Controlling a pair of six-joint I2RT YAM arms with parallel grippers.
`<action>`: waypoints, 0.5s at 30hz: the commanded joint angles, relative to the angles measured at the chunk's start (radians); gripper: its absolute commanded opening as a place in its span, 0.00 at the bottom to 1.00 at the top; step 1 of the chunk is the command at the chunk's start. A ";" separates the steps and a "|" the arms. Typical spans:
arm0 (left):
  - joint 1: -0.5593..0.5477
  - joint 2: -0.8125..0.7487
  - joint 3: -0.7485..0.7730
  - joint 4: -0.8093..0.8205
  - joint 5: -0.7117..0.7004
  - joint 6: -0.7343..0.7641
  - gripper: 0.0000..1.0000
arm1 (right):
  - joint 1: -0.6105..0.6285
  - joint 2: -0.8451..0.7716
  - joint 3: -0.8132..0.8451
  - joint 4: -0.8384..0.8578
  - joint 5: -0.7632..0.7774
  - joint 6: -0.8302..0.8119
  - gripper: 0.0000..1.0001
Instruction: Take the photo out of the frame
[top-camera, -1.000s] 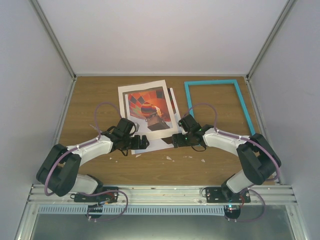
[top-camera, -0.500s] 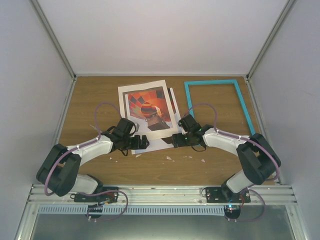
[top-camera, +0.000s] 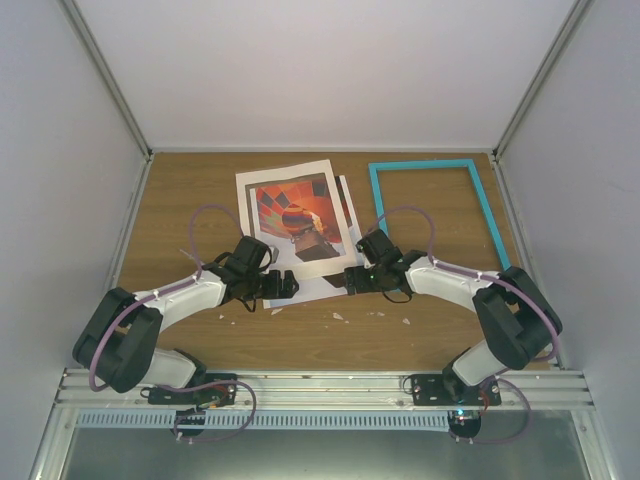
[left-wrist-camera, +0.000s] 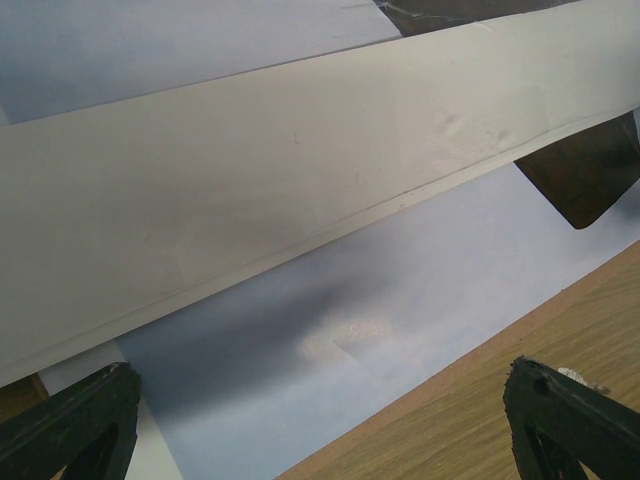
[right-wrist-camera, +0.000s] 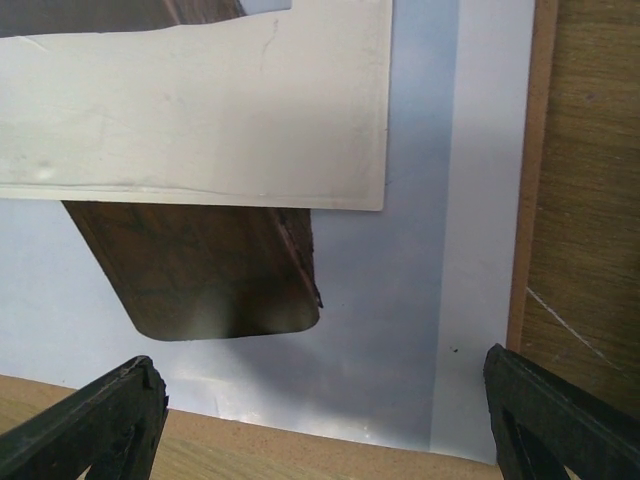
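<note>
Left claw (top-camera: 285, 287) and right claw (top-camera: 352, 280) both spread, empty — low by the photo (top-camera: 297, 212); the frame (top-camera: 420, 163) lies apart on the bench (top-camera: 190, 190).

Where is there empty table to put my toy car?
The table is bare between the stacked sheets and the left wall, inside the frame, and along its near edge. It is crowded at the sheets' near edge, where the left tool and right tool both sit open.
</note>
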 joint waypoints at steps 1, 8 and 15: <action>-0.011 0.037 -0.039 -0.029 0.015 0.005 0.99 | 0.008 -0.017 0.003 -0.040 0.046 0.018 0.87; -0.011 0.032 -0.043 -0.030 0.014 0.006 0.99 | 0.008 -0.025 0.006 -0.038 0.041 0.018 0.87; -0.011 0.034 -0.043 -0.028 0.015 0.006 0.99 | 0.008 -0.023 0.000 -0.022 0.012 0.015 0.87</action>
